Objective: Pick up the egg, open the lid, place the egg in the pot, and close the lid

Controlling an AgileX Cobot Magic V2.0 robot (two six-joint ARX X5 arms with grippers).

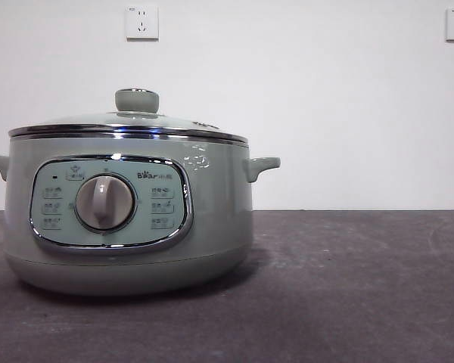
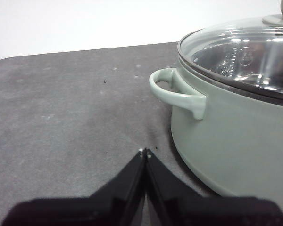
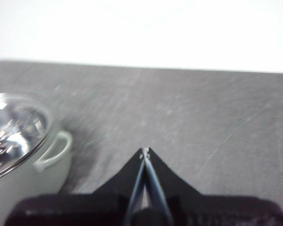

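Here, at the left of the front view, a large sage-green pot (image 1: 129, 227) sits upright on a dark grey, faintly scuffed matte table (image 1: 348, 287), with its smooth rounded body filling the left half of the scene. Its control panel (image 1: 110, 203), an oblong framed in shiny chrome, faces the camera, and a round beige dial (image 1: 104, 203) sits at its centre with its grip ridge standing roughly vertical. Two curved handles stick out sideways, one at each side of the pot (the left one is partly cut off by the frame edge). The lid (image 1: 129, 125) rests closed and level on the pot: shallow-domed clear glass, a bright chrome rim, and a stubby pale green knob (image 1: 137, 100) pointing straight up. To the right the table runs on under a plain white wall with two sockets (image 1: 141, 22). The egg is not visible in any view. The left gripper (image 2: 145, 151) hovers low over the table just beside the pot's handle (image 2: 177, 92), its two black wedge-shaped jaws pressed together, empty. The right gripper (image 3: 145, 151) is likewise clenched and empty, near the pot's other handle (image 3: 54, 150).
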